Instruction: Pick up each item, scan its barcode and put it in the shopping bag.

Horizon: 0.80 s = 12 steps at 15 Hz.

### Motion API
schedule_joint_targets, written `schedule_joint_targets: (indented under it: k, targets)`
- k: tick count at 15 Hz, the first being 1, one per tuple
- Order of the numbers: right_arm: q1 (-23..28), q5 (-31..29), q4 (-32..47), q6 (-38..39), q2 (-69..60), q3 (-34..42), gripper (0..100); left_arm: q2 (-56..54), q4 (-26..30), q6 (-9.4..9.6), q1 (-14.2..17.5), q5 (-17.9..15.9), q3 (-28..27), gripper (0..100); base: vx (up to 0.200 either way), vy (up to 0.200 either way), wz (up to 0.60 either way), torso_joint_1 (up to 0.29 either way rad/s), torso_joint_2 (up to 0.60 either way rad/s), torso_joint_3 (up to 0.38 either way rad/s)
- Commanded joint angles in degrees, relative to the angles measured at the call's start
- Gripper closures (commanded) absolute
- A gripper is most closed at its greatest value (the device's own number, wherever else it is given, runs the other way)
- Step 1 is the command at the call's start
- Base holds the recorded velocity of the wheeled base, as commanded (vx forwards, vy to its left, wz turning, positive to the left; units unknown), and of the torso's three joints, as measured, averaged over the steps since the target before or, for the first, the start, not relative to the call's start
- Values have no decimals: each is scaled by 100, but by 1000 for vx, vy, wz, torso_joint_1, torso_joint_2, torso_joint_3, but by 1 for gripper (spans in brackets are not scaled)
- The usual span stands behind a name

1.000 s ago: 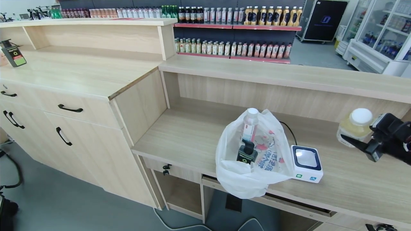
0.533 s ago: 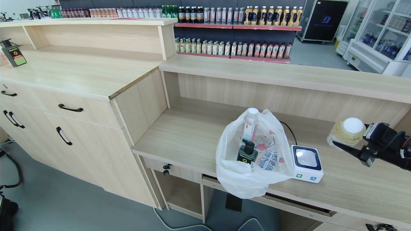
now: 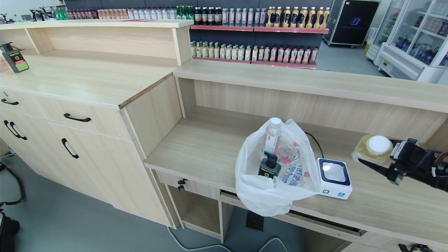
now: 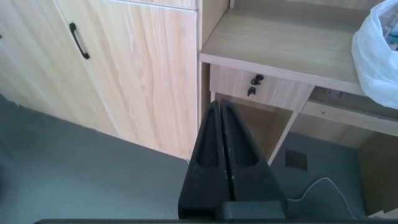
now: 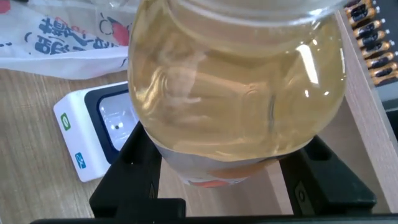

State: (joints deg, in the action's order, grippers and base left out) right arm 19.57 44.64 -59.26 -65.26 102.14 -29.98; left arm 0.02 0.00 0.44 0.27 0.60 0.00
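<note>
Right gripper [image 3: 367, 155]: clenched around the yellow bottle [image 3: 373, 148]; in the right wrist view its black fingers [image 5: 124, 180] flank the bottle's lower body.
Yellow bottle: clear, with pale yellow liquid and a white cap; held over the right end of the lower counter [image 3: 210, 147], near the back wall.
Scanner [image 3: 334, 178]: white box with a dark-rimmed window, on the counter left of the bottle and apart from it; its front is set back from the counter edge.
Shopping bag [image 3: 266, 189]: white plastic, open-mouthed, touching the scanner's left side; inside stand a white-capped bottle [image 3: 273, 134] and a black pump bottle [image 3: 269, 166].
Left gripper [image 4: 220, 109]: fingers pressed together, holding nothing; high over the grey floor [image 4: 74, 168] in front of the cabinets.
</note>
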Motion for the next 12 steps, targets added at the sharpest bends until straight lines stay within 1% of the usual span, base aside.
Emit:
schedule_joint_targets:
  k: [1,4,9,12]
  targets:
    - [12,18,-42,-40,104,124,100,-2,0,0,0,2,0,100,0,0,0,0,0,0]
    - [12,62,-103,-66,201,132,100,-2,0,0,0,2,0,100,0,0,0,0,0,0]
    - [3,229,-719,-66,526,150,100,-2,0,0,0,2,0,100,0,0,0,0,0,0]
    - [-5,229,-763,-40,675,97,100,-2,0,0,0,2,0,100,0,0,0,0,0,0]
